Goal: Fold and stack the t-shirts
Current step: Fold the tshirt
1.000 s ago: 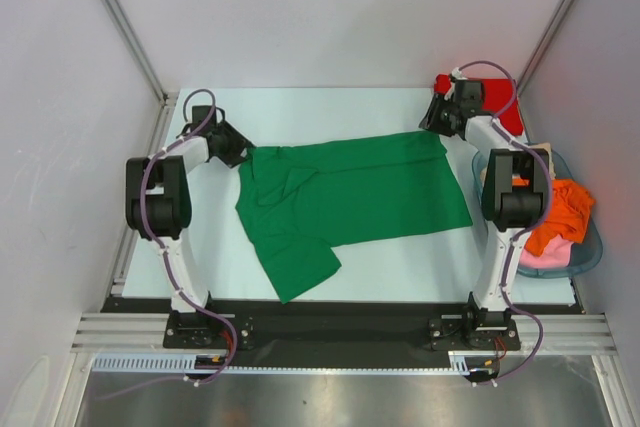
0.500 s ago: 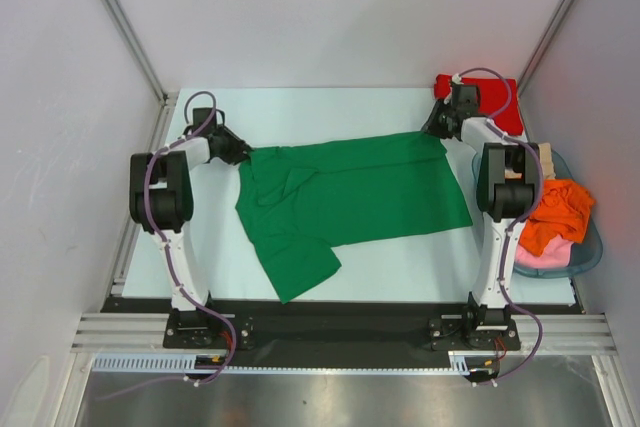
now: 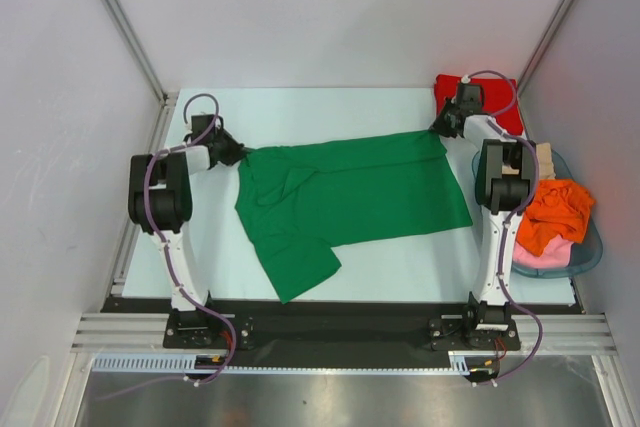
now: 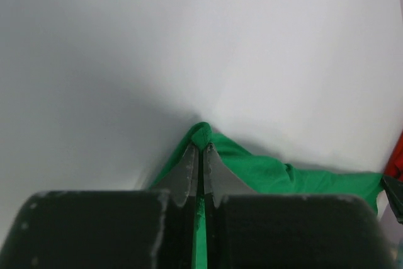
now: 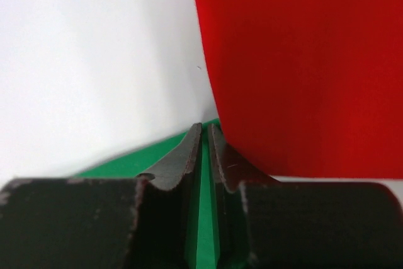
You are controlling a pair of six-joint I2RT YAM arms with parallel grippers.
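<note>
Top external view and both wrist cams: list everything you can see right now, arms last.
green t-shirt: 1, bright green, spread across mid-table
red t-shirt: 1, red, neat rectangle, far right corner
orange garment: 1, orange, bunched in the bin
pink garment: 1, pink, under the orange one
beige garment: 1, beige, bin's far end
bin: 1, translucent blue, right of table
table: 1, pale
left gripper: 1, black, shut on green t-shirt's far left corner
right gripper: 1, black, shut on its far right corner

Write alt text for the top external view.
A green t-shirt lies spread on a pale table, its two far corners pinched by the left tool and right tool. A red shirt lies at the far right corner.
</note>
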